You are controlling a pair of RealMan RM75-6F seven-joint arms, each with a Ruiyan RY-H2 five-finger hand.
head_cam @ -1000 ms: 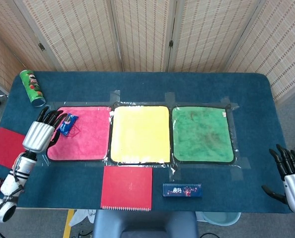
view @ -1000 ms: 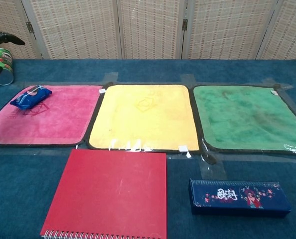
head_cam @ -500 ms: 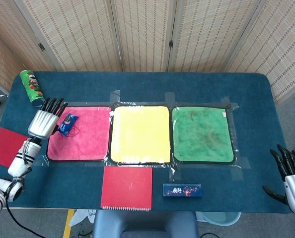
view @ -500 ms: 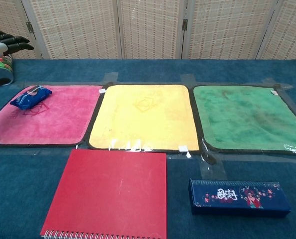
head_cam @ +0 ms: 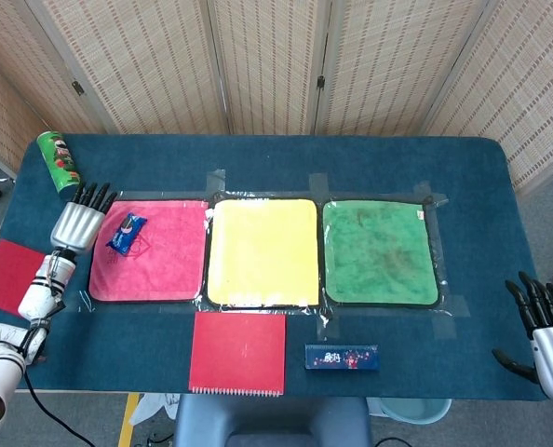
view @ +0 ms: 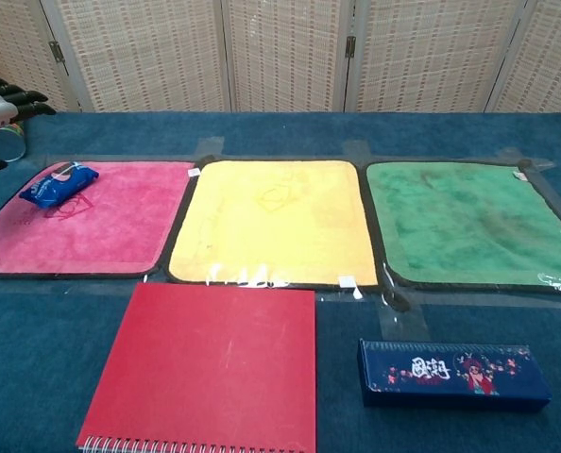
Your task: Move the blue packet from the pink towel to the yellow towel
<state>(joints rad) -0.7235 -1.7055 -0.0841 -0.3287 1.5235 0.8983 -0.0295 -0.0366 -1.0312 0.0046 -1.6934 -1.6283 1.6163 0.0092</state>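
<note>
blue packet (head_cam: 126, 233): lies on pink towel (head_cam: 155, 256), upper left corner, untouched
yellow towel (head_cam: 263, 251): just right of pink towel, nothing on it
left robot hand (head_cam: 79, 222): fingers spread, holds nothing, just left of pink towel, apart from packet, near green can (head_cam: 60, 164)
right robot hand (head_cam: 544, 321): fingers spread, holds nothing, at right counter (head_cam: 286, 158) edge, well apart from towels

Both views are bright and evenly lit from overhead, with only faint, soft shadows. Clear tape (view: 252, 276) along the yellow towel's (view: 273, 219) six o'clock edge shows small white glare. Focus is sharp, with mild distortion toward the edges.
</note>
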